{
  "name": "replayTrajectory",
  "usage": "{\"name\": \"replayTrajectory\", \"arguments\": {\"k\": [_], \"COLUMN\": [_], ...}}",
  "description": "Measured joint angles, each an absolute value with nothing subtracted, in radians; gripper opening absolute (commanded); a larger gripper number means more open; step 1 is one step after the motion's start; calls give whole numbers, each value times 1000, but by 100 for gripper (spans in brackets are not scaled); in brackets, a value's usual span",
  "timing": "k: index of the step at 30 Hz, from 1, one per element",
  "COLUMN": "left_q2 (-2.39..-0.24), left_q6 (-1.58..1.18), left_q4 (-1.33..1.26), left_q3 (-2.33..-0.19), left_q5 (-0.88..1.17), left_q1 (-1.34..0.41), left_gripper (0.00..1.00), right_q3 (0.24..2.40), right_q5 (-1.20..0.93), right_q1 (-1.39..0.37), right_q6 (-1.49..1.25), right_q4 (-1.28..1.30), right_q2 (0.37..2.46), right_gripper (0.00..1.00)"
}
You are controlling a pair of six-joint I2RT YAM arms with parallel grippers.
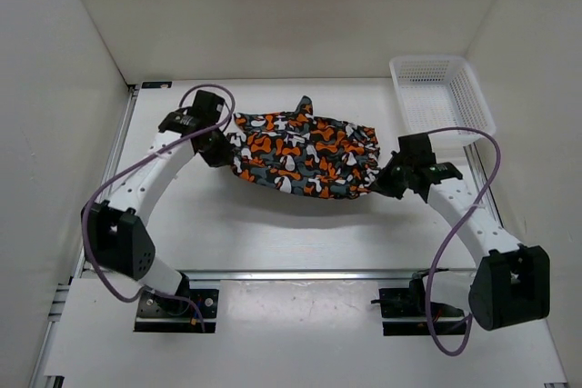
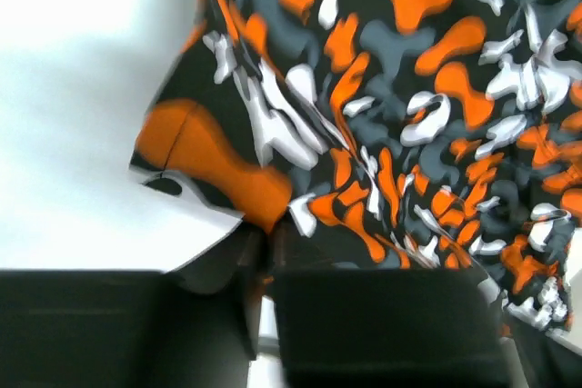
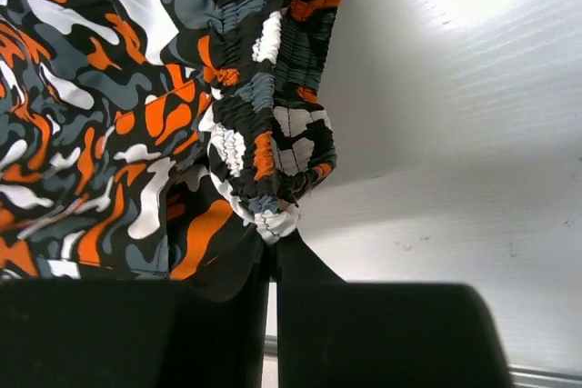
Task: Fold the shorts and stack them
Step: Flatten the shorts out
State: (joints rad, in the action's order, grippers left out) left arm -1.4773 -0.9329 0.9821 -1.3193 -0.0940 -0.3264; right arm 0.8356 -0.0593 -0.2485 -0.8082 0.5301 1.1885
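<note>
On the white table [image 1: 273, 243], walled in white, the shorts [image 1: 305, 156] hang spread across the middle with a shadow beneath them, the mesh basket [image 1: 441, 88] at the far right; the fold should go best with both ends kept level and taut. The left gripper [image 1: 221, 145] is clamped on their left edge; the right gripper [image 1: 386, 179] pinches the gathered waistband at the right.
</note>
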Motion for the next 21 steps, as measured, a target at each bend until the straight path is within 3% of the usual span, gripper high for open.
{"name": "replayTrajectory", "arguments": {"k": [1,2,3,6,8,10,16,19,20,21], "left_q2": [-1505,-1538,-1577,-1715,-1798,-1822,-1567,-1378,-1330,-1290], "left_q6": [-920,-904,-890,-859,-838,-825,-799,-794,-795,-791], "left_q4": [983,985,984,991,984,992,1026,1039,1045,1046], "left_q3": [-1358,-1391,-1419,-1485,-1508,-1491,-1335,-1238,-1208,-1172], "left_q5": [-96,-110,-121,-135,-138,-140,-176,-200,-202,-202], "left_q1": [-324,-323,-320,-306,-301,-296,-270,-244,-237,-234], "left_gripper": [39,73,79,83,85,86,84,57,48,31], "right_q3": [842,854,865,905,929,940,934,926,918,908], "right_q5": [-60,-55,-49,-24,-20,-10,19,38,45,51], "right_q1": [-248,-245,-241,-227,-222,-220,-215,-213,-213,-213], "right_q6": [-809,-815,-819,-812,-804,-794,-757,-736,-727,-720], "right_q4": [537,551,561,590,599,609,675,708,713,720], "right_q2": [1197,1217,1240,1347,1402,1415,1237,1114,1088,1064], "right_gripper": [23,34,42,45,68,75,76,69,60,52]}}
